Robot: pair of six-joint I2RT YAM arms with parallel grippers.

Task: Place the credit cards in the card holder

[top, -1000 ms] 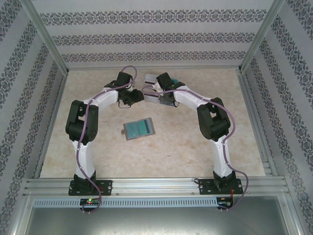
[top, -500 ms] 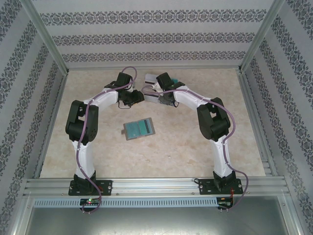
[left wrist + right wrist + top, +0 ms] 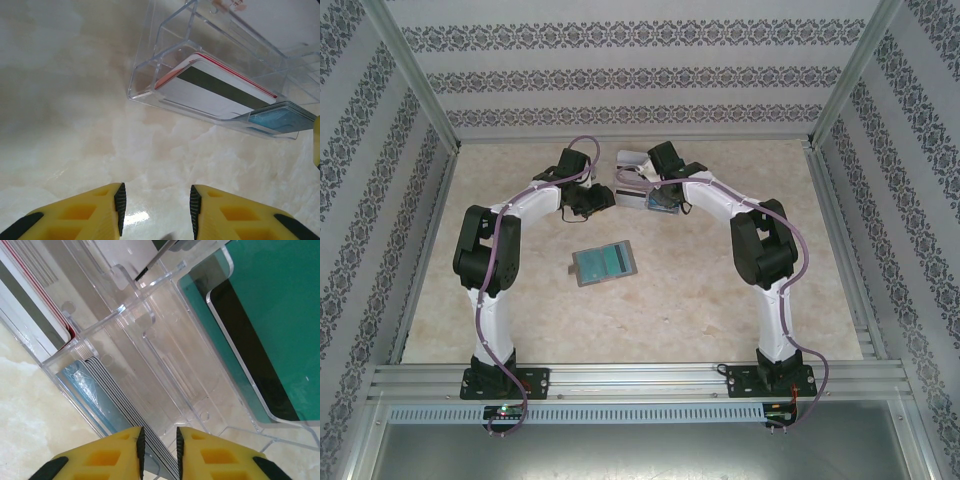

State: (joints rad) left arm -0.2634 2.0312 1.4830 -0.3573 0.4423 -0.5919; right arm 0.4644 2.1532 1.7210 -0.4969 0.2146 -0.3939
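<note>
The card holder (image 3: 605,263) lies open on the table between the arms, its teal-green inside facing up. The credit cards stand in a clear rack (image 3: 632,186) at the back. A white card with a dark stripe (image 3: 215,87) and a blue stack (image 3: 280,120) show in the left wrist view. My left gripper (image 3: 156,192) hovers open over bare table just short of the rack, holding nothing. My right gripper (image 3: 159,432) is down in the rack, its jaws a narrow gap apart astride the top edges of the blue stack (image 3: 115,385). A teal card (image 3: 280,315) stands in the neighbouring compartment.
The rack's clear walls (image 3: 150,340) surround the right fingers closely. Both grippers (image 3: 603,197) (image 3: 657,200) sit near each other at the rack. Metal frame rails (image 3: 640,380) and patterned walls bound the marble table.
The right jaws have narrowed around the blue card stack, and the right arm has shifted slightly toward the back. The left arm and the card holder have stayed put.
</note>
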